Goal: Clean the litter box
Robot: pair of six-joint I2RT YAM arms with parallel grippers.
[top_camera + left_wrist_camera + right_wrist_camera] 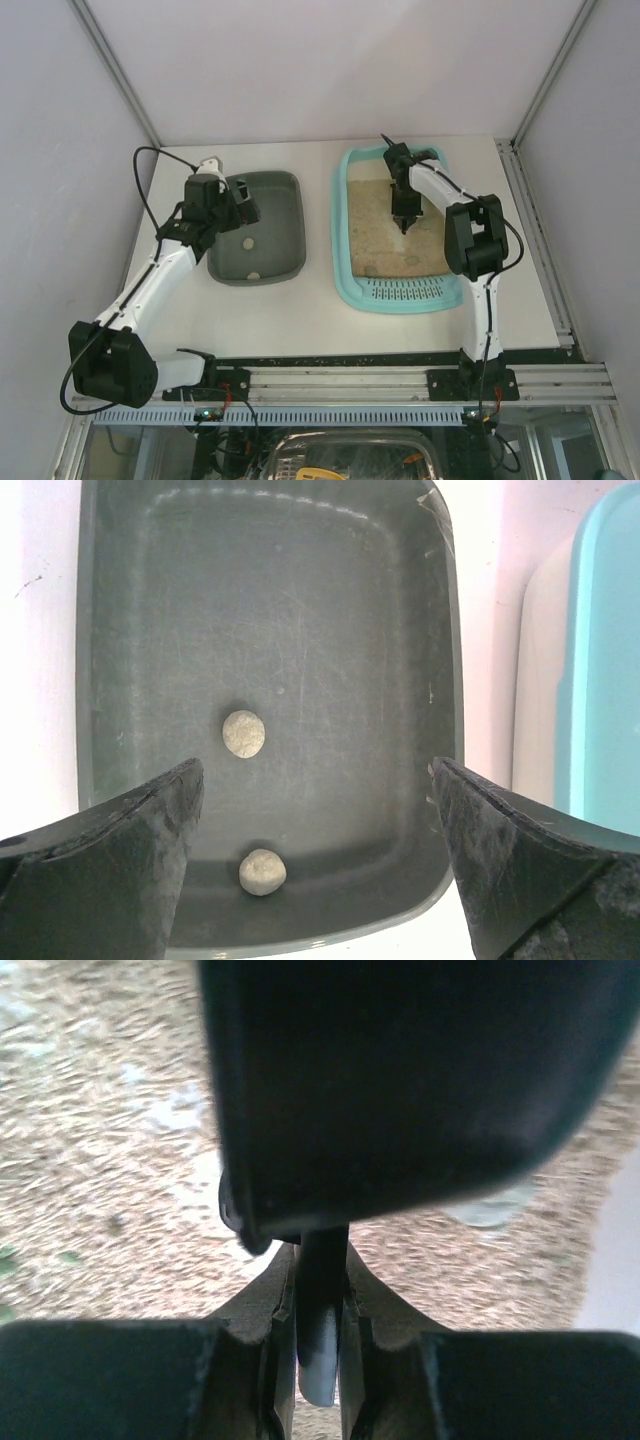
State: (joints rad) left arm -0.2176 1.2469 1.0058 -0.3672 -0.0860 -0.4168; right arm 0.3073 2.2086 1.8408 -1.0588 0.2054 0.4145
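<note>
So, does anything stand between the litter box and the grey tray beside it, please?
Nothing on the table does; only a bare strip separates litter box and dark grey tray. The open left hand hangs over the tray, though.

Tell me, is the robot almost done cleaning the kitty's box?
Not quite. Two clumps already lie in the grey tray. The right gripper holds a dark scoop over the sand in the litter box. A couple of lumps near the grille seem left to scoop.
</note>
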